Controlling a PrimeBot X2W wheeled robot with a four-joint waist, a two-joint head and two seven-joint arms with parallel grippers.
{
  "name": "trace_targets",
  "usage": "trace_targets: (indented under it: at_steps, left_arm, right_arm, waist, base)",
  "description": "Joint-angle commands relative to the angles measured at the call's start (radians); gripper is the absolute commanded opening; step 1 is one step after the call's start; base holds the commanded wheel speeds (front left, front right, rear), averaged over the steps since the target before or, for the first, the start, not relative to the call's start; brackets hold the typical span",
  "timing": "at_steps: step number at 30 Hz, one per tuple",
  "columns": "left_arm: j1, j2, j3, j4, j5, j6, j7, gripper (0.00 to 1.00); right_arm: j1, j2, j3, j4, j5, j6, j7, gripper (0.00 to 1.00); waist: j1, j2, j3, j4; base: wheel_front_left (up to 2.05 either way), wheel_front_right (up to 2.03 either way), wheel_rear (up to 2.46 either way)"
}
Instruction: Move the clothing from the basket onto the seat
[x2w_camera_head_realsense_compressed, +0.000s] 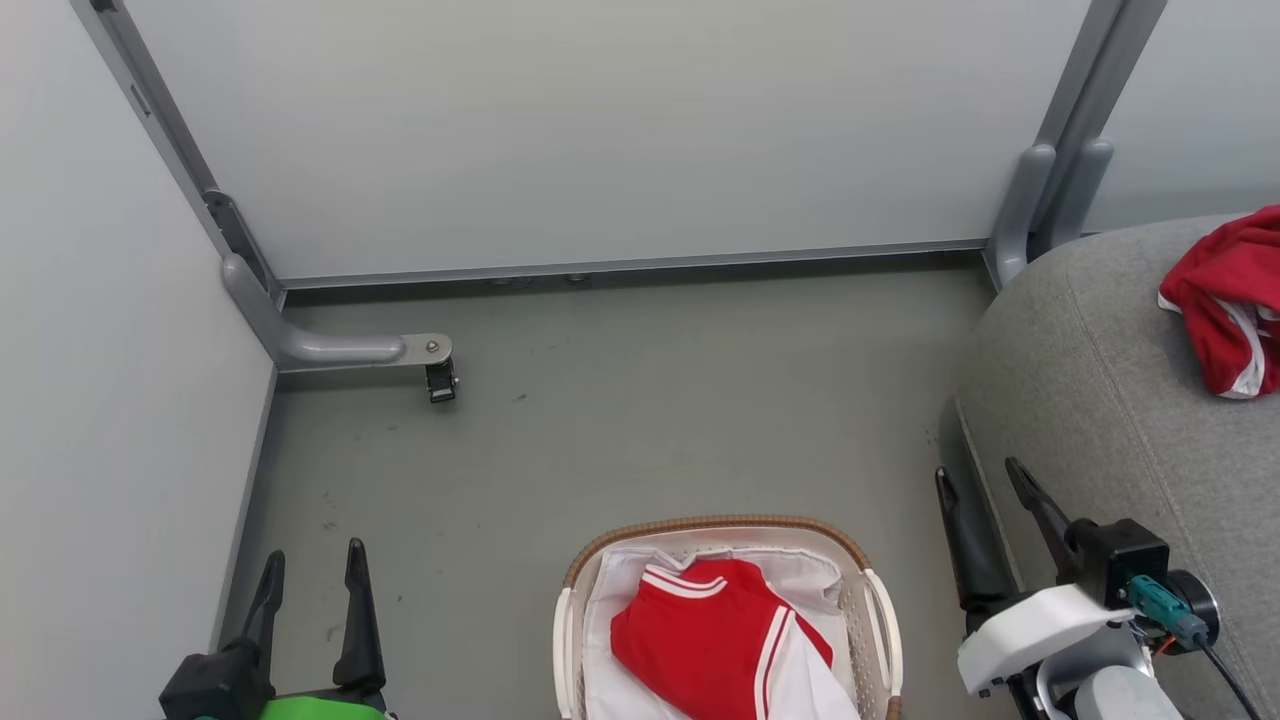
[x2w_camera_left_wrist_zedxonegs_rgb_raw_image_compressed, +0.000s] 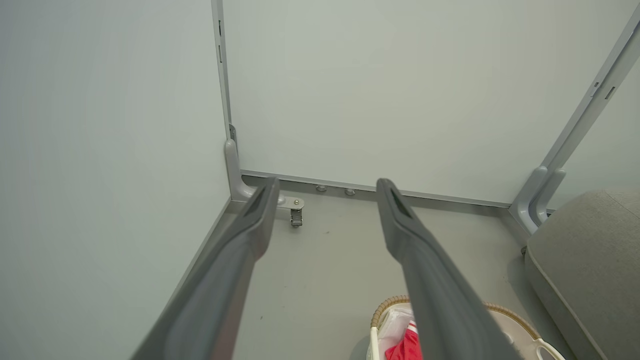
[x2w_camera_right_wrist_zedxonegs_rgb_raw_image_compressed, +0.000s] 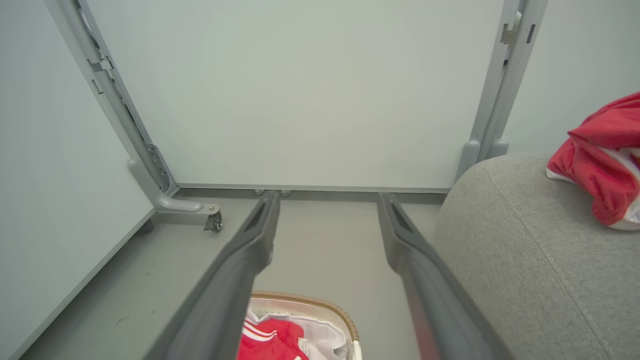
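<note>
Basket (x2w_camera_head_realsense_compressed: 720, 522) holds one red top (x2w_camera_head_realsense_compressed: 710, 640); another red garment (x2w_camera_head_realsense_compressed: 1220, 300) lies on the seat (x2w_camera_head_realsense_compressed: 1080, 400).
At bottom centre of the head view, the top, white-striped, rests on the basket's white liner (x2w_camera_head_realsense_compressed: 625, 585). The garment sits at the right edge, upper part of the frame. The left gripper (x2w_camera_head_realsense_compressed: 314, 550), lower left, and the right gripper (x2w_camera_head_realsense_compressed: 976, 468), lower right beside the seat, both stand spread wide and empty.
</note>
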Motion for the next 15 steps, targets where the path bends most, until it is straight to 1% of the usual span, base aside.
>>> trace_targets:
  at_steps: [1, 15]
  left_arm:
    - [0.011, -0.001, 0.004, 0.004, -0.002, -0.004, -0.001, 1.0]
    - [-0.012, -0.001, -0.002, 0.023, -0.008, -0.008, -0.001, 1.0]
  right_arm:
    - [0.012, -0.003, -0.001, 0.0, 0.001, -0.001, -0.002, 1.0]
    - [0.001, -0.003, -0.007, -0.001, 0.007, -0.001, -0.002, 1.0]
  waist:
    - [0.0001, 0.0117, 0.0, -0.001]
    - [0.0001, 0.0117, 0.002, -0.003]
  base:
    - [0.0, 0.0, 0.0]
    - [0.0, 0.0, 0.0]
